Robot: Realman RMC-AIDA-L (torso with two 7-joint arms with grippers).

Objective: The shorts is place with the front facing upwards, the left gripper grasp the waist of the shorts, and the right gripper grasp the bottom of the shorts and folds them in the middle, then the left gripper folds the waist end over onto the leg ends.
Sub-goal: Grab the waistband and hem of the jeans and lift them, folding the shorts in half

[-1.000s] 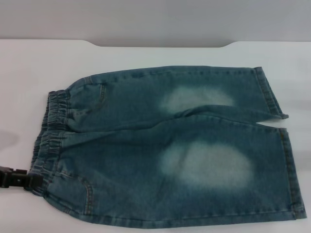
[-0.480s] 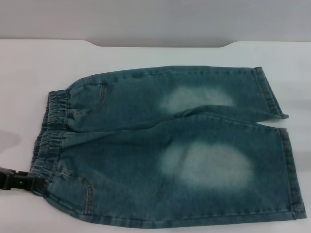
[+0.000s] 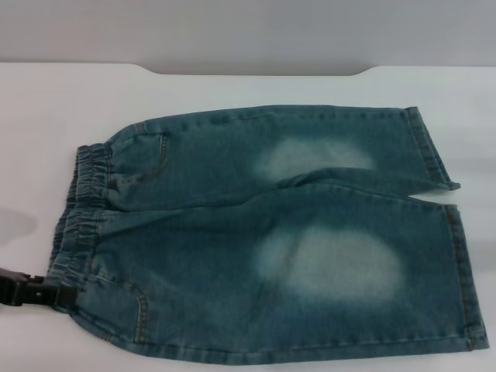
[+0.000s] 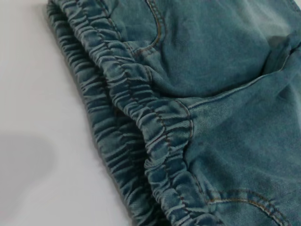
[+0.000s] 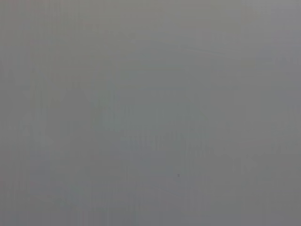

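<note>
Shorts: we've got the shorts (image 3: 263,232) lying flat on the white bench (image 3: 46,116), front up, waist (image 3: 77,213) toward our left and the leg hems (image 3: 457,256) toward our right. Two faded patches show on the legs.

Left end effector: it (image 3: 58,294) sits right at the near corner of the waist, low on the bench. Only a black stub of it shows in the head view, so we honestly can't tell if the fingers are wide, narrow or already pinching denim.

Right end effector: nowhere in sight. Its wrist camera shows plain grey, nothing else.

Step in hand: looks to us like the left one going for its waist grab, nothing folded yet.

How to do it well: we'd want a bite on the whole ruched band, both layers, not just the top one. The left wrist view shows the band (image 4: 155,141) gaping a bit, front and back layers apart, so a shallow pinch could lift only one. Stay at the corner, keep low, close firmly before lifting.

Hard to see: the near edge of the shorts runs almost off the head view. The contact between fingers and waist is hidden. No fingers appear in the left wrist view either.
</note>
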